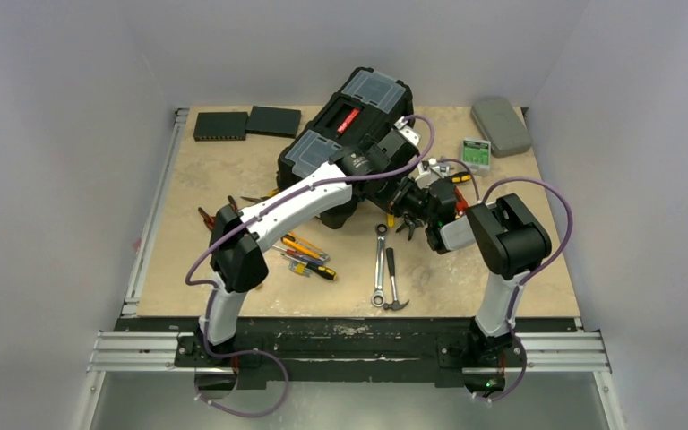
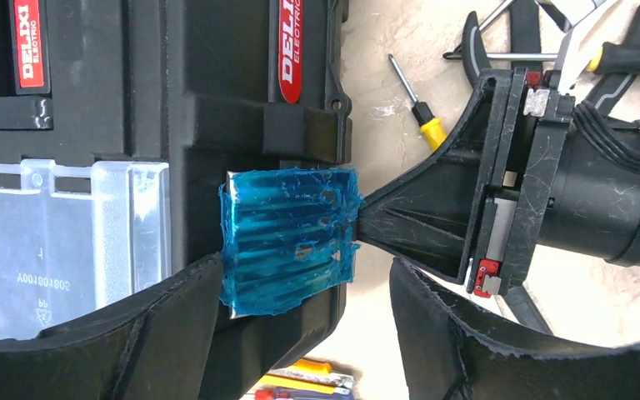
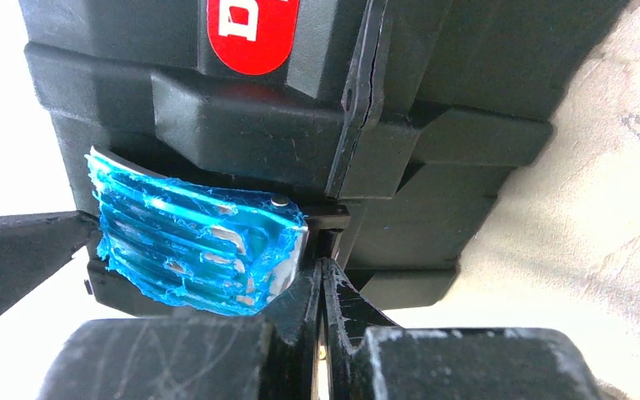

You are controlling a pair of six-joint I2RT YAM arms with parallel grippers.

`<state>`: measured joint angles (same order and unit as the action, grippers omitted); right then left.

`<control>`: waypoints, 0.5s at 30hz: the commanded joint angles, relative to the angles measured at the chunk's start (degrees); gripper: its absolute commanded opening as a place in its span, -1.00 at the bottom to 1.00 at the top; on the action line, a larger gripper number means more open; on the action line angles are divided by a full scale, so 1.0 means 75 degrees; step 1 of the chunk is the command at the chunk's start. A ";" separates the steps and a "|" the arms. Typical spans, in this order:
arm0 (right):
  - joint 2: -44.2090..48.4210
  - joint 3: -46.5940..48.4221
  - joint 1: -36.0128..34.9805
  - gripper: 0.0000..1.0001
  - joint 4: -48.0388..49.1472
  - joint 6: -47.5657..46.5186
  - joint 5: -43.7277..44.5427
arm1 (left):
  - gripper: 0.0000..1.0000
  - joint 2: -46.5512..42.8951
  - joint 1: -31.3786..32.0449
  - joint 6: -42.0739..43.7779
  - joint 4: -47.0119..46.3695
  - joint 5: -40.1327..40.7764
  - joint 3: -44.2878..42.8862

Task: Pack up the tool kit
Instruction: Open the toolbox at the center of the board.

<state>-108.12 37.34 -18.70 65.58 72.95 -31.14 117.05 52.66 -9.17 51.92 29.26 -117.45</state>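
1. Right wrist view: right gripper (image 3: 321,279) has its jaws pressed together, with the tips set against the free edge of the blue-filmed latch (image 3: 192,246). Nothing is held. The closed tips serve as a single prod.
2. Opposite it, left gripper (image 2: 304,279) stands with jaws apart, straddling the same latch. One finger (image 3: 25,250) meets the latch's far edge and appears to touch it. The other hangs clear over the table (image 1: 466,269). It clamps nothing.
3. Judgement: the arms oppose each other across the latch, the left bracing and the right levering or pushing. I cannot tell whether the latch is being freed or snapped home. The loose tools suggest it is being freed.
4. Task item: toolbox (image 1: 340,125) sits far-centre on the table with its lid seam closed. The red-labelled handle and both clear-lidded compartments face up, and the latch side faces the arms.
5. Unpacked tools:
   - wrench (image 1: 380,269) and hammer (image 1: 394,288) lie side by side near the front.
   - screwdrivers (image 1: 309,260) lie under the left arm.
   - pliers (image 1: 205,218) lie further left.
   - A yellow-handled screwdriver (image 2: 427,127) lies just beside the box front.
6. Bystanders: the grey case (image 1: 500,125) is at the far right and two flat black boxes (image 1: 246,122) are at the far left, all well apart from the work.
7. Obstruction (judgement): both wrists crowd the box front, and the left forearm crosses its near corner. It would probably have to clear before the lid can swing.
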 commanded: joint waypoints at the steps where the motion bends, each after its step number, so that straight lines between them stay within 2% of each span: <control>1: -0.0047 0.0190 -0.0113 -1.00 0.0408 -0.0119 -0.0049 | 0.43 0.0098 0.0032 0.0297 0.0013 0.0847 -0.0248; 7: -0.0047 0.0189 -0.0120 -1.00 0.0396 -0.0120 -0.0037 | 0.42 0.0114 -0.0036 0.0198 0.0106 0.0719 -0.0243; 15: 0.0013 0.0209 -0.0117 -1.00 0.0362 -0.0134 -0.0041 | 0.42 0.0429 -0.0309 -0.0855 0.1201 -0.0210 -0.0533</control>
<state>-108.38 37.34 -18.92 65.95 72.90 -31.09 118.50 52.62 -11.46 54.65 29.67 -119.31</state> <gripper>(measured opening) 0.003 0.712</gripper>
